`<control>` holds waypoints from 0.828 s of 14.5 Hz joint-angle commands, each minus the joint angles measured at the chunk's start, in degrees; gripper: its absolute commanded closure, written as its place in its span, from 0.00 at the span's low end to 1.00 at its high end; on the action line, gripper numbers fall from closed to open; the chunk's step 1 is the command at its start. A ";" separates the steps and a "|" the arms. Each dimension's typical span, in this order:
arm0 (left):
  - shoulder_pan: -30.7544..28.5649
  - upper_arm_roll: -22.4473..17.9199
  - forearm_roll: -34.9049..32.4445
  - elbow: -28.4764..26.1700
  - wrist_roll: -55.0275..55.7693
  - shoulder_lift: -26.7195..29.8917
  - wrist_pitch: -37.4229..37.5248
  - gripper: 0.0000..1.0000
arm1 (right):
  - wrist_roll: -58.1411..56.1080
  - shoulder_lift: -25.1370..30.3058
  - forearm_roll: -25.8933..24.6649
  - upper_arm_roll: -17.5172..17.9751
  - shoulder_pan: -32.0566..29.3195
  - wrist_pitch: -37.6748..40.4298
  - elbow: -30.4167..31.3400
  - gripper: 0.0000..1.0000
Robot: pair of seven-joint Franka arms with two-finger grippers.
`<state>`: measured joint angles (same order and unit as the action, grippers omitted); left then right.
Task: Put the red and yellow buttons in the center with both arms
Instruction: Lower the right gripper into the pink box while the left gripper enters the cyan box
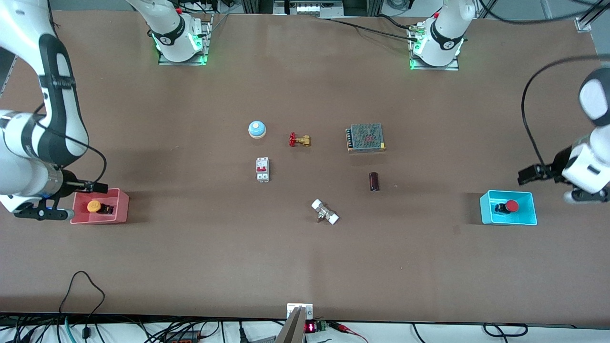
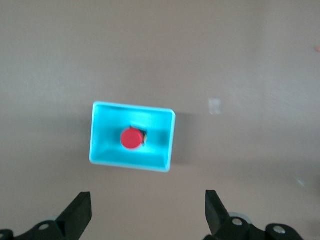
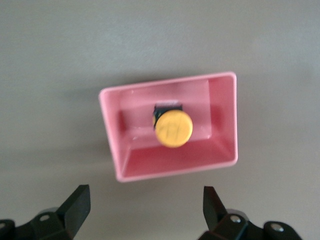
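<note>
The yellow button (image 1: 94, 206) lies in a pink bin (image 1: 121, 209) at the right arm's end of the table. In the right wrist view the button (image 3: 172, 128) sits in that bin (image 3: 222, 120). My right gripper (image 3: 146, 196) (image 1: 40, 212) is open and empty, up over the table beside the pink bin. The red button (image 1: 511, 206) lies in a cyan bin (image 1: 526, 216) at the left arm's end, and shows in the left wrist view (image 2: 131, 138). My left gripper (image 2: 147, 200) is open and empty, over the table beside the cyan bin (image 1: 587, 195). The table's center (image 1: 305, 181) is bare brown surface.
Around the center stand a blue dome bell (image 1: 257, 129), a brass valve with a red handle (image 1: 299, 140), a white circuit breaker (image 1: 262, 169), a metal mesh box (image 1: 365, 137), a dark cylinder (image 1: 374, 181) and a white-ended fitting (image 1: 325, 212).
</note>
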<state>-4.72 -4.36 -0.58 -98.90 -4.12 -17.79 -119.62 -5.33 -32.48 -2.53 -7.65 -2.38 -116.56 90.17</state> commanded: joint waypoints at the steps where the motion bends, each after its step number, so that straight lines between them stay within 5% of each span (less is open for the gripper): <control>1: -0.81 0.14 1.02 -0.33 -2.03 -5.13 -7.35 0.00 | -2.23 -4.86 -0.54 0.53 -1.40 -4.00 -3.24 0.00; 4: -3.01 0.57 2.15 0.19 -6.41 -9.27 -11.42 0.00 | -2.49 -6.62 -0.54 0.61 -1.49 -5.78 -3.33 0.00; 7: -4.68 0.49 11.10 0.28 -16.51 -13.92 -15.02 0.00 | -5.47 -8.47 -0.28 0.62 -2.36 -9.99 -3.77 0.00; 12: -6.09 0.49 11.75 0.28 -20.31 -16.66 -16.52 0.00 | -6.80 -9.53 0.16 0.70 -3.25 -10.26 -3.68 0.00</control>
<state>-10.44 -4.30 9.84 -99.62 -22.00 -33.64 -136.06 -10.58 -41.14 -2.53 -7.62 -4.50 -126.69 87.59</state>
